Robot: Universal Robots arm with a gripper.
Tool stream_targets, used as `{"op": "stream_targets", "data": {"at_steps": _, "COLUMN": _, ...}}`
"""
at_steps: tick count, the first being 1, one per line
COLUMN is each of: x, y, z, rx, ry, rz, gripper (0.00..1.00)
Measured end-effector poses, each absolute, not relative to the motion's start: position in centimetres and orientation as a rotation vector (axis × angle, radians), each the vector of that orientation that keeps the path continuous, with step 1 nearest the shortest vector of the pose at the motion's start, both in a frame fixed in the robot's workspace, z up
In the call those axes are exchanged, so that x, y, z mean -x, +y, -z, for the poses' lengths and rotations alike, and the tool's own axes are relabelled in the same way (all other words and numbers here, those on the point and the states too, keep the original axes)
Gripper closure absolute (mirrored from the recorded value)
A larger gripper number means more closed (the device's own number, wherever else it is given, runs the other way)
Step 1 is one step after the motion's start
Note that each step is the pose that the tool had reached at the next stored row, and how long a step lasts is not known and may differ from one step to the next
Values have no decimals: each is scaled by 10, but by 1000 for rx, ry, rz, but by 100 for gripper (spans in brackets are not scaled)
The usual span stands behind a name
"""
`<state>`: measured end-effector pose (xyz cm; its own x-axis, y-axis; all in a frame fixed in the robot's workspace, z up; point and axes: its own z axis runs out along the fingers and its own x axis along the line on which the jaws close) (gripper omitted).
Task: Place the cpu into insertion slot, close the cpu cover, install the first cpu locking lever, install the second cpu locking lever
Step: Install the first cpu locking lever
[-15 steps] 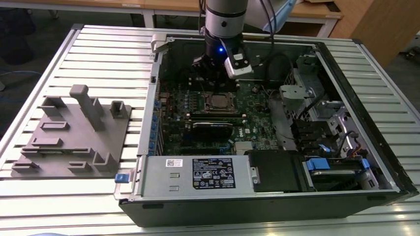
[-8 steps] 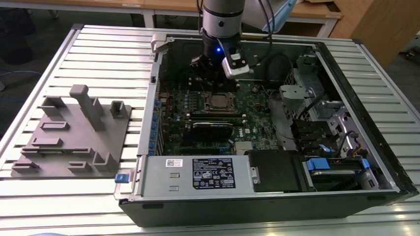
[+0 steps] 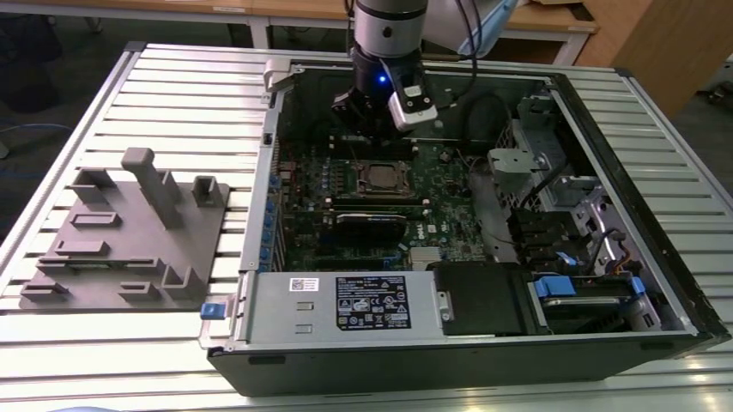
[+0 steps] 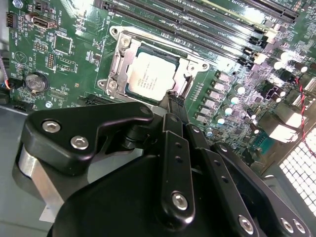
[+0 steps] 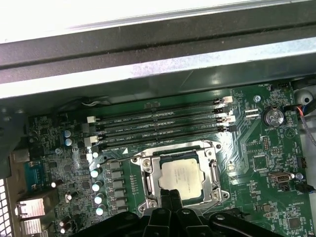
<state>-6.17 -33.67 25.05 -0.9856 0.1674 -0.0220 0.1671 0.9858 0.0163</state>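
Note:
The cpu (image 4: pixel 152 77) (image 5: pixel 181 177), a silver square chip, lies flat in the insertion slot (image 3: pixel 384 178) on the green motherboard. The cpu cover (image 4: pixel 118 63) (image 5: pixel 148 178), a silvery frame, lies down around the chip, whose top shows through the cut-out. My gripper (image 4: pixel 173 100) (image 5: pixel 170 196) hangs just above the socket's edge, between the memory slots on either side. Its two narrow black fingers are pressed together and hold nothing. In the exterior view the gripper (image 3: pixel 369 129) stands over the far part of the board, inside the open computer case.
Long black memory slots (image 5: pixel 158 126) (image 4: pixel 197 24) run beside the socket. A coin battery (image 4: pixel 35 81) (image 5: pixel 271 116) sits on the board. The case wall (image 5: pixel 148 59) rises behind. A black card (image 3: pixel 369 219), a power supply (image 3: pixel 343 300) and a grey fixture (image 3: pixel 126 232) are nearby.

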Motion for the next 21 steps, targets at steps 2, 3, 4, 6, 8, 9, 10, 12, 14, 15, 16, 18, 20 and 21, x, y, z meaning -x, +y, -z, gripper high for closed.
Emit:
{"op": "stream_targets", "data": {"at_steps": 2, "x": 62, "y": -337, "z": -253, "rx": -262, "ry": 3107, "rz": -23, "gripper": 89}}
{"op": "stream_targets", "data": {"at_steps": 3, "x": 62, "y": -337, "z": -253, "rx": -262, "ry": 3107, "rz": -22, "gripper": 89}}
{"op": "stream_targets", "data": {"at_steps": 4, "x": 62, "y": -337, "z": -254, "rx": -262, "ry": 3107, "rz": -22, "gripper": 89}}
{"op": "stream_targets", "data": {"at_steps": 6, "x": 62, "y": -337, "z": -254, "rx": -262, "ry": 3107, "rz": -22, "gripper": 89}}
{"op": "stream_targets", "data": {"at_steps": 8, "x": 62, "y": -337, "z": -254, "rx": -262, "ry": 3107, "rz": -23, "gripper": 89}}
{"op": "stream_targets", "data": {"at_steps": 9, "x": 62, "y": -337, "z": -254, "rx": -262, "ry": 3107, "rz": -23, "gripper": 89}}
{"op": "stream_targets", "data": {"at_steps": 10, "x": 62, "y": -337, "z": -254, "rx": -262, "ry": 3107, "rz": -22, "gripper": 89}}
{"op": "stream_targets", "data": {"at_steps": 12, "x": 62, "y": -337, "z": -254, "rx": -262, "ry": 3107, "rz": -22, "gripper": 89}}
{"op": "stream_targets", "data": {"at_steps": 14, "x": 64, "y": -337, "z": -254, "rx": -262, "ry": 3107, "rz": -22, "gripper": 89}}
{"op": "stream_targets", "data": {"at_steps": 15, "x": 65, "y": -337, "z": -254, "rx": -262, "ry": 3107, "rz": -22, "gripper": 89}}
{"op": "stream_targets", "data": {"at_steps": 16, "x": 66, "y": -337, "z": -254, "rx": -262, "ry": 3107, "rz": -22, "gripper": 89}}
{"op": "stream_targets", "data": {"at_steps": 18, "x": 68, "y": -337, "z": -254, "rx": -262, "ry": 3107, "rz": -22, "gripper": 89}}
{"op": "stream_targets", "data": {"at_steps": 20, "x": 72, "y": -337, "z": -254, "rx": -262, "ry": 3106, "rz": -22, "gripper": 89}}
{"op": "stream_targets", "data": {"at_steps": 21, "x": 74, "y": -337, "z": -254, "rx": -262, "ry": 3105, "rz": -23, "gripper": 89}}
